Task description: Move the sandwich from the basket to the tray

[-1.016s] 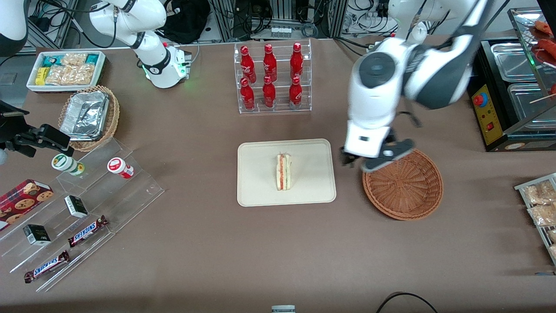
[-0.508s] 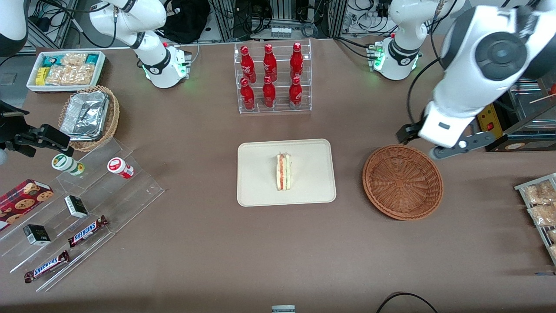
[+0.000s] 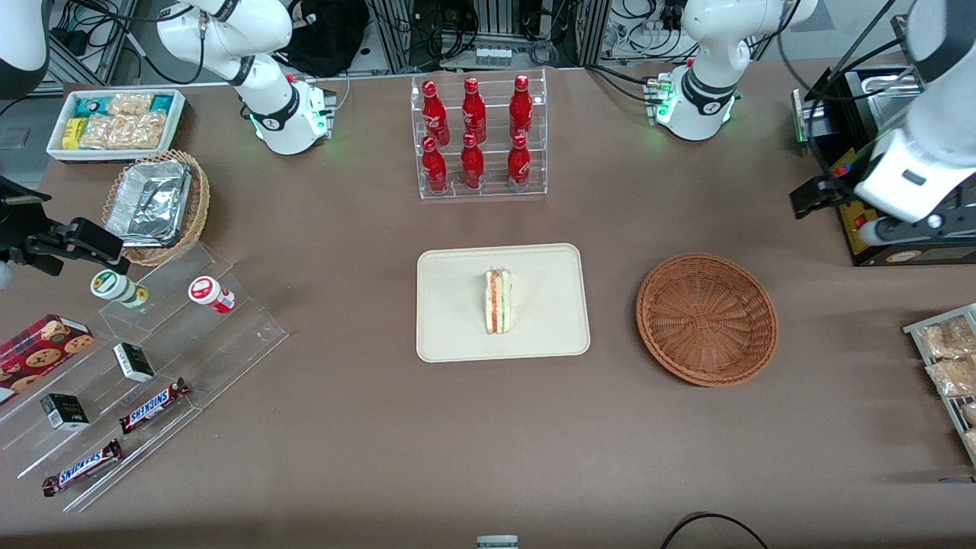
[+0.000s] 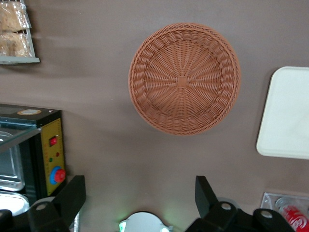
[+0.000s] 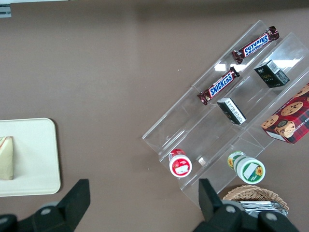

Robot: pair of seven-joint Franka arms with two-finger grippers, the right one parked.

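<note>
The sandwich [image 3: 498, 301] lies on the cream tray [image 3: 457, 335] at the table's middle, its filling stripe facing up; it also shows in the right wrist view [image 5: 6, 157] on the tray [image 5: 34, 154]. The reddish-brown basket [image 3: 707, 319] is empty, beside the tray toward the working arm's end. My left gripper [image 3: 862, 213] is open and empty, raised above the table, farther toward that end than the basket, by the black machine. The left wrist view shows its spread fingers [image 4: 72, 198], the empty basket [image 4: 184, 84] and a tray corner [image 4: 289, 113].
A clear rack of red bottles [image 3: 476, 137] stands farther from the camera than the tray. A black food warmer [image 3: 877, 221] and a snack rack [image 3: 945, 358] sit at the working arm's end. An acrylic stand with snacks [image 3: 137, 366], a foil-lined basket [image 3: 156, 206] and a white bin [image 3: 114, 122] are at the parked arm's end.
My left gripper has swung away from above the basket's rim toward the working arm's end of the table. The sandwich, tray and basket have not moved.
</note>
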